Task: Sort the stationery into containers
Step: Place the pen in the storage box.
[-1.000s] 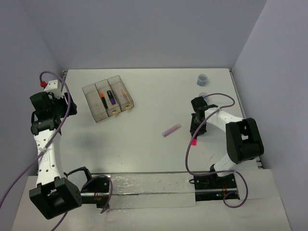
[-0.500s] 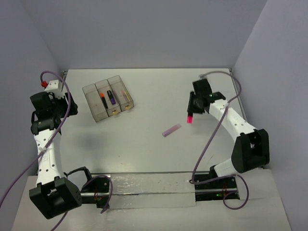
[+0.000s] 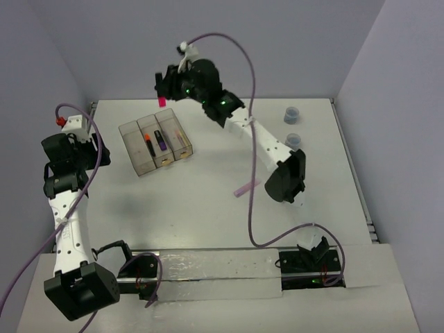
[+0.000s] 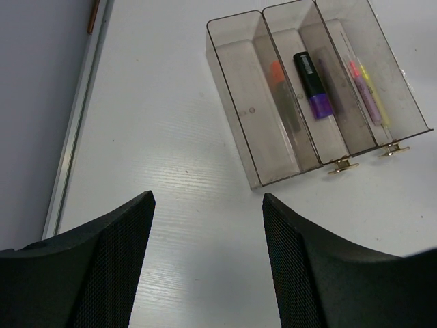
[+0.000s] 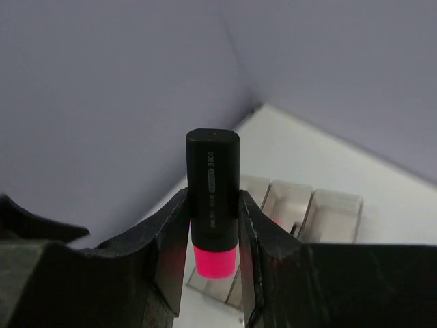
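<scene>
The right jaws hold the pink marker (image 3: 161, 102), pink end down, high up near the far end of the bins (image 3: 130, 139). If it drops from there, it might bounce out or hit a rim. The back wall is close behind. The left jaws are wide and hold nothing, left of the bins. The counter (image 3: 208, 159) on the right has lots of room.
</scene>
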`<state>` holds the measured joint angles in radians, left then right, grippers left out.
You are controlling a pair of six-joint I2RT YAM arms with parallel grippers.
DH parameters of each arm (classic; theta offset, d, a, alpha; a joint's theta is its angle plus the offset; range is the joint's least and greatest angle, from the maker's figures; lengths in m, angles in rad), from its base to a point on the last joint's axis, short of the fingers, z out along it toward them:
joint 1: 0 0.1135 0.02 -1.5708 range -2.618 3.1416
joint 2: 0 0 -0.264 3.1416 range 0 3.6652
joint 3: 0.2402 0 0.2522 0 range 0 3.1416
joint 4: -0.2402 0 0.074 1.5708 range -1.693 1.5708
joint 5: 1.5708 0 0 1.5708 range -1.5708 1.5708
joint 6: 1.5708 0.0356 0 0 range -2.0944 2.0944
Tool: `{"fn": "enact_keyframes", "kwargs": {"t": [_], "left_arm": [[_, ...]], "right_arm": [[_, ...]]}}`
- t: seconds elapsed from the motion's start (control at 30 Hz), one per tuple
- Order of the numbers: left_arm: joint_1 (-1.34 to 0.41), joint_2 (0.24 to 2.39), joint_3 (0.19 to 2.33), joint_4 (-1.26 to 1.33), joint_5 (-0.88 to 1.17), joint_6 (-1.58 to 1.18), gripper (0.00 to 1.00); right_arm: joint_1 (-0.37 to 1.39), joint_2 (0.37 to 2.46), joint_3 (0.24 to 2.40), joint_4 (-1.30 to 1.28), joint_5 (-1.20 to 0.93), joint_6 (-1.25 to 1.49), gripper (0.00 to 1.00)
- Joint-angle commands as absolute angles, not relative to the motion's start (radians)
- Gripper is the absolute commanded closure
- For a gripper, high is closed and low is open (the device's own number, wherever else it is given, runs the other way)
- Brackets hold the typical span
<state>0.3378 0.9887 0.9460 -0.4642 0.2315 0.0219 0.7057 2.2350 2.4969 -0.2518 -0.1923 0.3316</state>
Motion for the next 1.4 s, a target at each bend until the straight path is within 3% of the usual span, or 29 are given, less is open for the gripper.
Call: {"fn": "enact_keyframes", "kwargs": {"t": [0.0,0.1,0.23,0.37,0.47,0.53,0.6,0.67,0.77,0.8,0.9,0.97,1.2,1.37], "left_arm": [[0.348,0.974,0.945,-0.431,0.219,0.028,0.28],[0.349,0.973,0.943,-0.426,0.22,0.029,0.28],[0.35,0.973,0.933,-0.425,0.227,0.035,0.28],[0.351,0.977,0.93,-0.423,0.231,0.033,0.28],[0.351,0.975,0.939,-0.43,0.231,0.031,0.28],[0.353,0.972,0.94,-0.43,0.229,0.031,0.28],[0.353,0.968,0.94,-0.433,0.23,0.029,0.28],[0.354,0.963,0.938,-0.435,0.231,0.031,0.28],[0.354,0.959,0.937,-0.436,0.229,0.032,0.28],[0.354,0.959,0.937,-0.436,0.228,0.032,0.28],[0.356,0.962,0.937,-0.436,0.229,0.032,0.28],[0.356,0.96,0.937,-0.437,0.229,0.033,0.28],[0.356,0.965,0.934,-0.437,0.234,0.039,0.28],[0.356,1.027,1.018,-0.53,0.353,0.069,0.3]], "right_arm": [[0.764,2.398,2.457,-0.02,-0.162,0.352,1.0],[0.782,2.503,2.613,-0.042,-0.133,0.318,1.0],[0.799,2.488,2.46,0.031,-0.089,0.295,1.0],[0.819,2.578,2.591,-0.122,-0.072,0.274,1.0],[0.853,2.518,2.45,-0.067,0.026,0.224,1.0],[0.861,2.529,2.491,-0.095,0.039,0.202,0.98],[0.865,2.572,2.564,-0.157,0.051,0.189,0.86],[0.864,2.536,2.493,-0.108,0.078,0.193,0.8],[0.861,2.505,2.431,-0.069,0.089,0.195,0.61],[0.862,2.511,2.442,-0.079,0.083,0.194,0.59],[0.861,2.527,2.487,-0.096,0.045,0.196,0.36],[0.862,2.508,2.441,-0.074,0.052,0.196,0.31],[0.845,2.415,2.355,-0.05,0.023,0.222,0.29],[0.817,2.151,2.097,-0.007,0.029,0.251,0.26]]}}
